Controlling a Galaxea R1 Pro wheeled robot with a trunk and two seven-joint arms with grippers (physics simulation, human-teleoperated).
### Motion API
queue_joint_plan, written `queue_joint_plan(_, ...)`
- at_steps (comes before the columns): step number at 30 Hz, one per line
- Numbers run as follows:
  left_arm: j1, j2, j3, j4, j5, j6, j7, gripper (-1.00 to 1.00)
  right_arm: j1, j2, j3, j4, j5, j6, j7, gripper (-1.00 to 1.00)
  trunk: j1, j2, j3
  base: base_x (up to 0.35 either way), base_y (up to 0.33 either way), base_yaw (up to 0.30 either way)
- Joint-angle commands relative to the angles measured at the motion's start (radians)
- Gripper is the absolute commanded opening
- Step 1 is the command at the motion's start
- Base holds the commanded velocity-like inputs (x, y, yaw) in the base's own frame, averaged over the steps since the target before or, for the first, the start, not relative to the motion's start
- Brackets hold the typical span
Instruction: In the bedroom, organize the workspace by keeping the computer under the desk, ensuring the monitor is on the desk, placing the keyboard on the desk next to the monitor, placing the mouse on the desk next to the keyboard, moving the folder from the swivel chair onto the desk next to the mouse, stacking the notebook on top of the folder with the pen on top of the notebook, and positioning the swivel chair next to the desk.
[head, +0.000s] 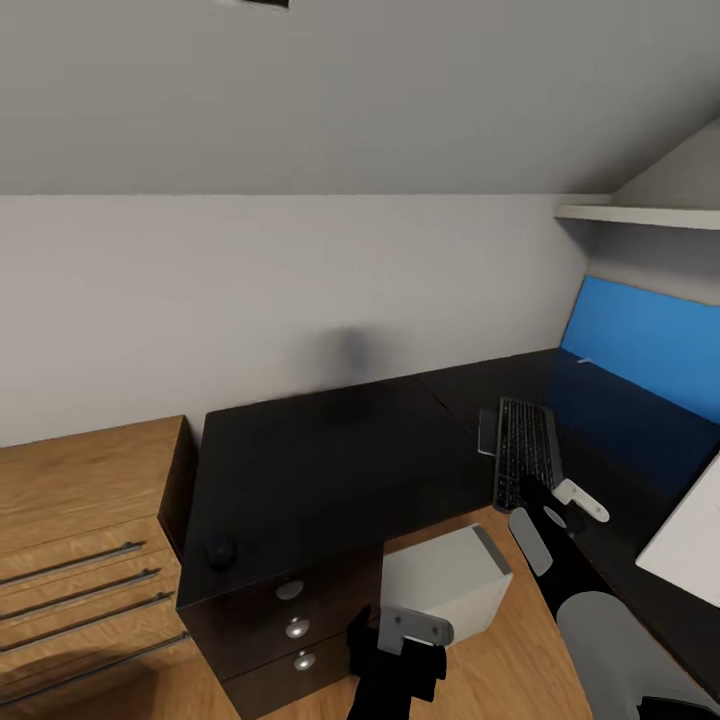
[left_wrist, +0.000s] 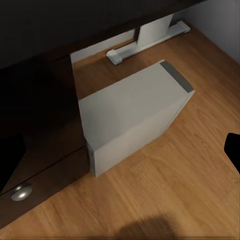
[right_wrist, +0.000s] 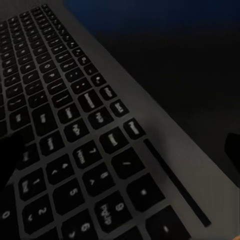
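The keyboard (head: 527, 447) lies on the black desk (head: 330, 450) toward its right wing, dark keys in a silvery frame. My right gripper (head: 548, 505) hovers open just above its near end; the right wrist view has the keys (right_wrist: 85, 125) close up between the spread fingers. The mouse (head: 220, 552), small and dark, sits at the desk's near left corner. The computer (head: 445, 580), a pale grey tower, stands on the floor half under the desk; it also appears in the left wrist view (left_wrist: 132, 117). My left gripper (head: 385, 650) hangs open above the floor, just in front of it.
An oak dresser (head: 80, 540) with bar handles adjoins the desk's left side. Dark drawers with silver knobs (head: 297, 630) face me. A blue wall panel (head: 645, 345) and a white shelf (head: 640, 213) are at the right. A white flat panel (head: 690, 540) crosses the right edge.
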Motion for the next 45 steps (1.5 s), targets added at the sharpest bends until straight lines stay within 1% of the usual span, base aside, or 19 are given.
queue_joint_plan(1, -0.001, 0.0, -0.002, -0.001, 0.008, 0.003, 0.009, 1.0, -0.001, 0.0, 0.002, 0.0, -0.011, -0.009, -0.001, 1.0, -0.004, 0.007, 0.002, 0.0, 0.0, 0.0)
queue_joint_plan(9, -0.001, 0.0, -0.003, 0.007, 0.009, 0.004, 0.01, 1.0, 0.0, 0.001, 0.003, -0.02, -0.003, -0.009, 0.001, 1.0, -0.035, 0.063, 0.027, 0.0, 0.0, 0.0)
queue_joint_plan(12, -0.001, 0.0, -0.003, 0.021, 0.009, 0.004, 0.01, 1.0, 0.002, 0.005, 0.003, -0.063, 0.013, -0.008, 0.0, 1.0, -0.046, 0.084, 0.037, 0.0, 0.0, 0.0)
queue_joint_plan(13, -0.001, 0.0, -0.003, 0.031, 0.009, 0.004, 0.01, 1.0, 0.01, 0.007, 0.005, -0.11, 0.028, -0.007, -0.001, 1.0, -0.05, 0.091, 0.04, 0.0, 0.0, 0.0)
queue_joint_plan(14, -0.001, 0.0, -0.002, 0.035, 0.009, 0.004, 0.01, 1.0, 0.017, 0.009, 0.007, -0.136, 0.036, -0.005, -0.001, 1.0, -0.054, 0.098, 0.043, 0.0, 0.0, 0.0)
queue_joint_plan(16, -0.001, 0.0, -0.002, 0.041, 0.01, 0.004, 0.01, 1.0, 0.041, 0.014, 0.013, -0.191, 0.054, -0.003, -0.001, 1.0, -0.061, 0.112, 0.049, 0.0, 0.0, 0.0)
queue_joint_plan(17, -0.001, 0.0, -0.002, 0.044, 0.01, 0.004, 0.01, 1.0, 0.075, 0.021, 0.022, -0.245, 0.072, -0.001, -0.001, 1.0, -0.065, 0.119, 0.052, 0.0, 0.0, 0.0)
queue_joint_plan(21, -0.001, 0.0, -0.001, 0.048, 0.01, 0.004, 0.01, 1.0, 0.139, 0.029, 0.045, -0.331, 0.094, 0.002, -0.001, 1.0, -0.081, 0.147, 0.065, 0.0, 0.0, 0.0)
queue_joint_plan(22, -0.001, 0.0, -0.001, 0.05, 0.009, 0.004, 0.01, 1.0, 0.176, 0.034, 0.079, -0.381, 0.104, 0.004, -0.001, 1.0, -0.081, 0.147, 0.065, 0.0, 0.0, 0.0)
queue_joint_plan(28, -0.001, 0.0, -0.001, 0.05, 0.007, 0.002, 0.014, 1.0, 0.192, 0.035, 0.101, -0.402, 0.107, 0.003, -0.001, 1.0, -0.081, 0.147, 0.065, 0.0, 0.0, 0.0)
queue_joint_plan(41, -0.001, 0.0, -0.002, 0.049, 0.006, 0.001, 0.015, 1.0, 0.194, 0.033, 0.102, -0.403, 0.11, -0.001, 0.001, 1.0, -0.081, 0.147, 0.065, 0.0, 0.0, 0.0)
queue_joint_plan(42, -0.001, 0.0, -0.008, 0.044, 0.004, 0.0, 0.018, 1.0, 0.188, 0.027, 0.108, -0.397, 0.115, -0.007, 0.007, 1.0, -0.081, 0.147, 0.065, 0.0, 0.0, 0.0)
queue_joint_plan(45, -0.001, 0.0, 0.01, 0.036, 0.004, -0.002, 0.019, 1.0, 0.171, 0.011, 0.125, -0.381, 0.118, -0.004, 0.023, 1.0, -0.081, 0.147, 0.065, 0.0, 0.0, 0.0)
